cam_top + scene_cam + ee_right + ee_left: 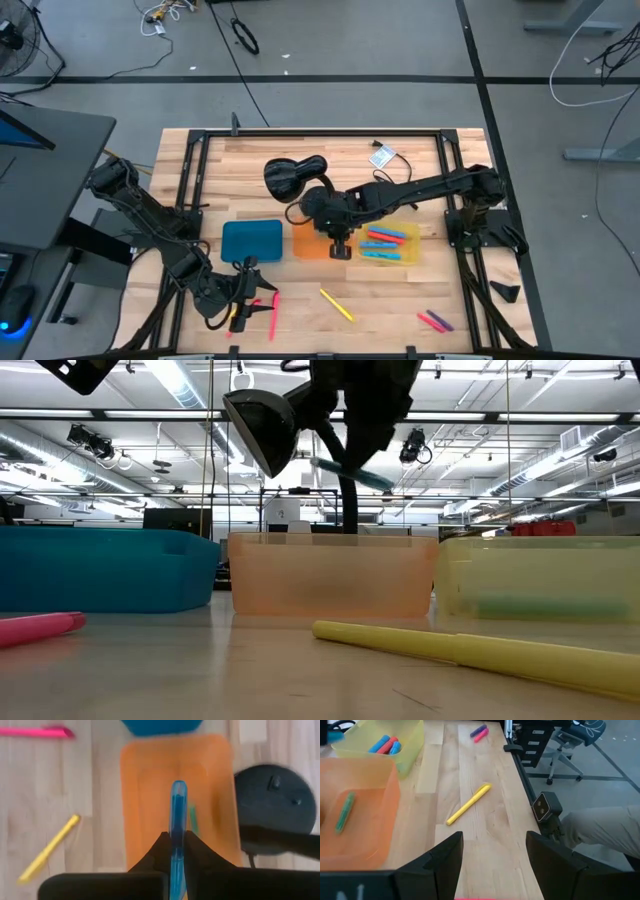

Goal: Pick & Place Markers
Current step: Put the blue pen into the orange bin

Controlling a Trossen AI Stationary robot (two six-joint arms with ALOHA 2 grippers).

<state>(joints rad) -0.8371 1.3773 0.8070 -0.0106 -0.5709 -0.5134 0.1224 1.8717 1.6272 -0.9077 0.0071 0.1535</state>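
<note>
My right gripper (340, 246) hangs over the orange tray (308, 247), shut on a blue marker (178, 815). A green marker (344, 812) lies on that tray's floor. The yellow tray (408, 252) holds blue and red markers (385, 238). A yellow marker (337, 305) lies flat on the table near the front edge, and pink and purple ones (435, 320) lie toward the right front corner. My left gripper (495, 865) is open at the table's front left, high above a pink marker (272, 308), touching nothing. My right gripper pinches the blue marker (177, 851) between its two fingers. The marker lies across the fingers and its ends stick out to the sides. It is lifted clear, tilted above the orange tray (330, 575).
A blue tray (252, 240) stands left of the orange one. A black round-headed device (293, 176) with a cable sits behind the trays. A small tag (381, 156) lies near the far edge. Bare wood lies between the trays and the near edge. A person's leg (600, 827) shows beside the table.
</note>
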